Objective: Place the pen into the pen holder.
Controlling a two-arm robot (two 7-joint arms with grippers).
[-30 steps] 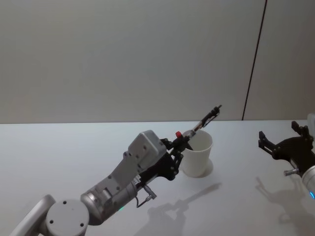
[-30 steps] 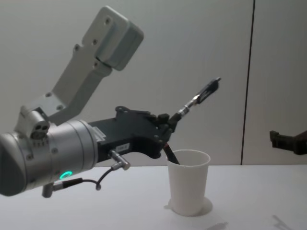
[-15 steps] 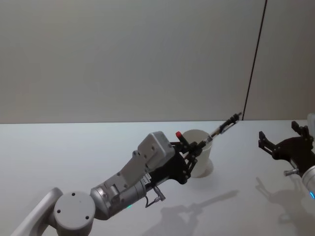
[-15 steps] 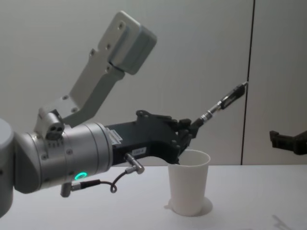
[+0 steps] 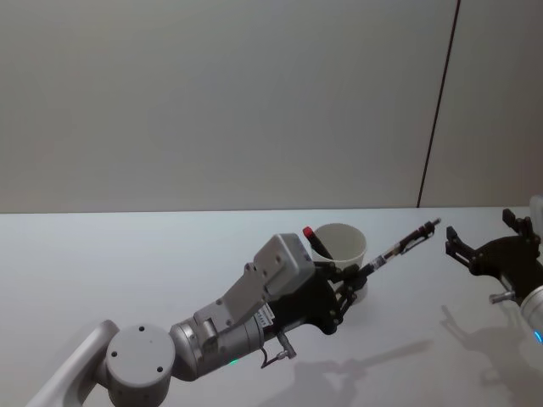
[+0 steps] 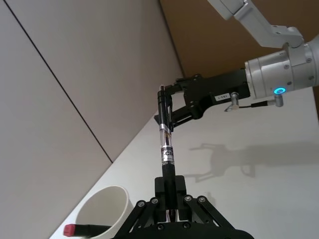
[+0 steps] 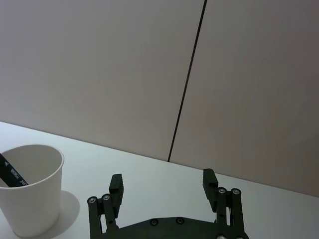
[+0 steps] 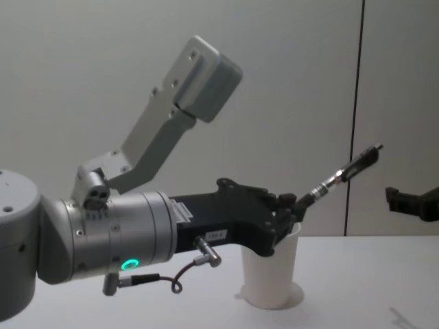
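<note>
White table (image 5: 110, 254), left gripper (image 5: 349, 281) pinching slim pen (image 5: 399, 248)

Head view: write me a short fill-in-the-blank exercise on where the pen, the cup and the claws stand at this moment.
The left claw holds the clear pen next to the cup, not yet ____ it.
The second pen leaning in the cup has a ____ cap.
The right claw hangs off to the right with its fingers ____.
Missing words: inside; red; open.
</note>
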